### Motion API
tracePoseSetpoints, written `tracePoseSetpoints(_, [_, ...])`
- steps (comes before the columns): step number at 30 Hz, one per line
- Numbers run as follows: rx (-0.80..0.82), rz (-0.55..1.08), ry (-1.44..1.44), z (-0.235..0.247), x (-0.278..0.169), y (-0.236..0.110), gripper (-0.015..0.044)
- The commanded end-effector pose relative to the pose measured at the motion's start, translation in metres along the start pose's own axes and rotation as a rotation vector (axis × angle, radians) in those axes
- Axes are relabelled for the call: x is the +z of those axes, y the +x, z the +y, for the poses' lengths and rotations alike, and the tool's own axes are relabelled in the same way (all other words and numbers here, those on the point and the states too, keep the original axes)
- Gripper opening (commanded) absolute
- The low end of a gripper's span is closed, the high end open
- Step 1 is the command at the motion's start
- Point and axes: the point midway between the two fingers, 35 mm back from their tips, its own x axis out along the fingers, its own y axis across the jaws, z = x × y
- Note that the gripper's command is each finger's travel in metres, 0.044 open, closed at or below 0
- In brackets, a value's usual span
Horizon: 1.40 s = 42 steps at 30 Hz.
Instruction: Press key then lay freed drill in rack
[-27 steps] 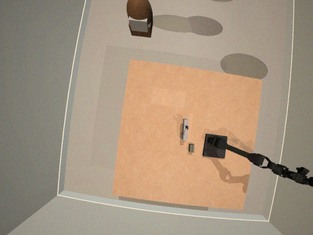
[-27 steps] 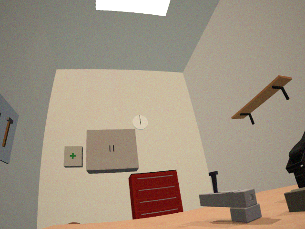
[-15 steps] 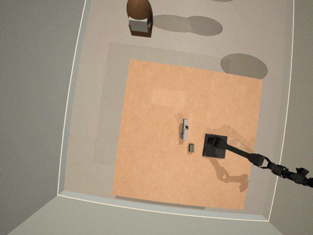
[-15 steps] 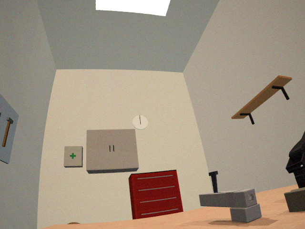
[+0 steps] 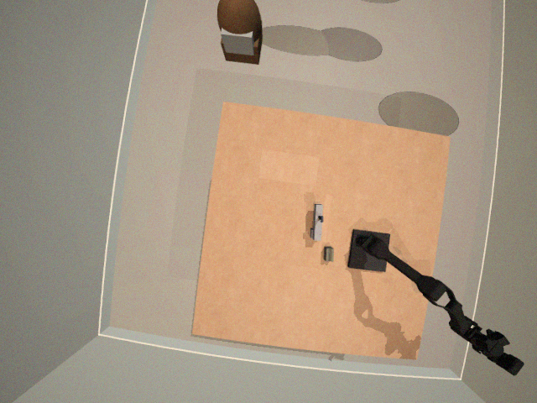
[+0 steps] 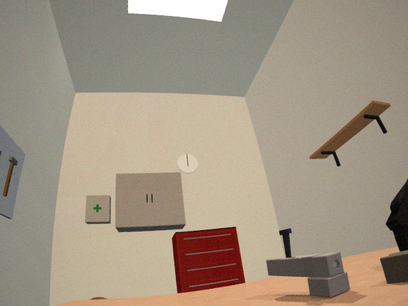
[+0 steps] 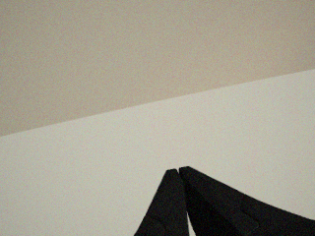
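A grey clamp block (image 5: 317,222) (image 6: 306,264) stands near the middle of the orange table (image 5: 268,277) (image 6: 250,292). A black key (image 5: 320,217) (image 6: 285,241) sticks up out of it. The drill's small round end (image 6: 335,263) shows on the block's end face. A small grey-green box (image 5: 328,253) (image 6: 395,268) stands beside the block. My gripper (image 5: 516,366) (image 7: 177,177) is shut on nothing. It reaches out past the table's front right corner, far from the block, and the wrist view shows only wall and floor.
The arm's black base (image 5: 368,250) sits on the table right of the box. The arm's dark body (image 6: 400,213) shows at the right edge. A red drawer chest (image 6: 209,258) stands behind the table. A brown chair (image 5: 239,30) stands off the table.
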Motion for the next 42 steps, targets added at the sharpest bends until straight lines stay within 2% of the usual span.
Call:
tracePoseSetpoints(1, [0.060, 0.120, 0.017, -0.003, -0.073, -0.012, 0.0000])
tracePoseSetpoints(11, [0.194, 0.410, 0.098, -0.006, -0.233, -0.074, 0.0000])
tracePoseSetpoints(21, [0.288, 0.729, 0.206, -0.019, -0.368, -0.180, 0.0000])
tracePoseSetpoints(24, [0.268, 0.785, 0.280, -0.030, -0.387, -0.206, 0.0000])
tracePoseSetpoints(33, [0.296, 1.105, 0.408, -0.052, -0.469, -0.339, 0.0000])
tracePoseSetpoints(42, [0.276, 1.436, 0.558, -0.079, -0.506, -0.489, 0.0000])
